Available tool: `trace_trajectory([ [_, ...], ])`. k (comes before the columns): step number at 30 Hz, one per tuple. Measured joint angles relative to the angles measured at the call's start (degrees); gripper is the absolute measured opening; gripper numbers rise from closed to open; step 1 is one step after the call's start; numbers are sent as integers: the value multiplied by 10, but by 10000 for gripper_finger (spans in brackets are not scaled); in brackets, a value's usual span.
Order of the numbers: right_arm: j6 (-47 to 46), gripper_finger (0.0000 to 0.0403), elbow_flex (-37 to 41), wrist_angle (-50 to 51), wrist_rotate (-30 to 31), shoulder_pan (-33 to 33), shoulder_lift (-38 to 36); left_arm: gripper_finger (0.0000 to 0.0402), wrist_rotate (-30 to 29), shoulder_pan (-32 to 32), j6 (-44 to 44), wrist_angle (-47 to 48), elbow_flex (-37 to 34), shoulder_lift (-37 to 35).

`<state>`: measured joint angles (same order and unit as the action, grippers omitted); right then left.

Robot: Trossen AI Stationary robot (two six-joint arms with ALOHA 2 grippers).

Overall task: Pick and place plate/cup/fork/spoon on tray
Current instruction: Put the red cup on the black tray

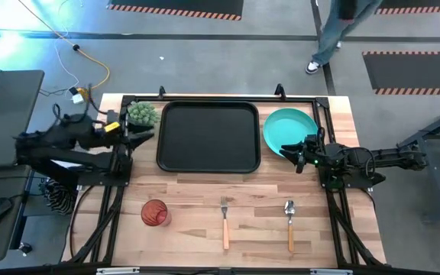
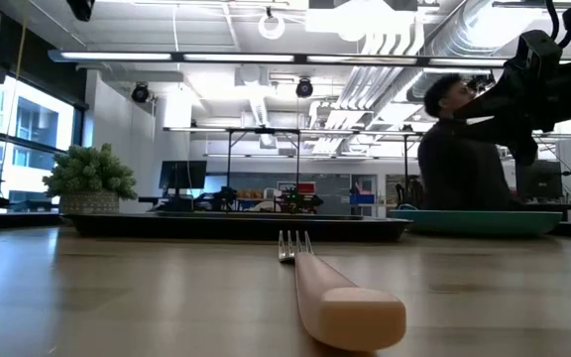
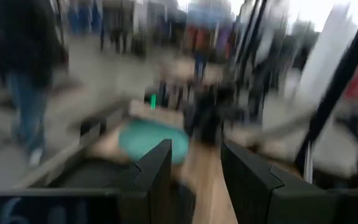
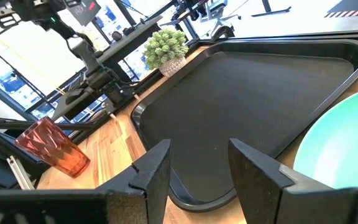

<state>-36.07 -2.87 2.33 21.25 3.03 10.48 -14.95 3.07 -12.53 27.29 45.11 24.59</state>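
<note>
The black tray (image 1: 208,136) lies at the table's far middle. The teal plate (image 1: 289,126) lies flat on the table just right of it. The red-brown cup (image 1: 155,213) stands near the front left. The fork (image 1: 224,221) and the spoon (image 1: 289,224) lie near the front edge, handles toward the near edge. My right gripper (image 1: 289,150) is open and empty, hovering over the plate's near-left rim; in its wrist view (image 4: 197,168) the tray (image 4: 247,106) lies ahead and the plate (image 4: 344,140) to one side. My left gripper (image 1: 145,136) is open and empty at the tray's left side.
A small green potted plant (image 1: 143,114) stands at the tray's far left corner, close to my left gripper. A black frame runs along the table's edges. A person (image 1: 334,34) walks on the floor beyond the far edge. Bare wood lies between the tray and the cutlery.
</note>
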Motion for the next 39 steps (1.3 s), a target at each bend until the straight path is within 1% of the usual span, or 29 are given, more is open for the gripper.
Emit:
trace_trajectory([
  [3, 0, 151, 0, 0, 0, 0, 0, 127, 26, 0, -34, 144, 83, 53],
  [6, 0, 151, 0, 0, 0, 0, 0, 127, 62, 0, -71, 230, 137, 92],
  [10, 0, 151, 0, 0, 0, 0, 0, 127, 132, 0, -115, 267, 167, 126],
  [14, 0, 151, 0, 0, 1, 0, 0, 127, 200, 5, -149, 269, 168, 147],
  [16, 0, 151, 0, 0, 2, 0, 0, 127, 221, 16, -170, 274, 166, 157],
  [23, 0, 151, 0, 2, 2, 0, 0, 127, 234, 84, -238, 328, 166, 196],
  [28, 0, 151, 0, 9, 1, 0, 0, 127, 230, 134, -281, 330, 166, 219],
  [35, 0, 151, 0, 9, 0, 0, 0, 127, 190, 198, -317, 330, 166, 260],
  [39, 0, 151, 0, 10, 0, 0, 0, 127, 182, 231, -340, 331, 166, 288],
])
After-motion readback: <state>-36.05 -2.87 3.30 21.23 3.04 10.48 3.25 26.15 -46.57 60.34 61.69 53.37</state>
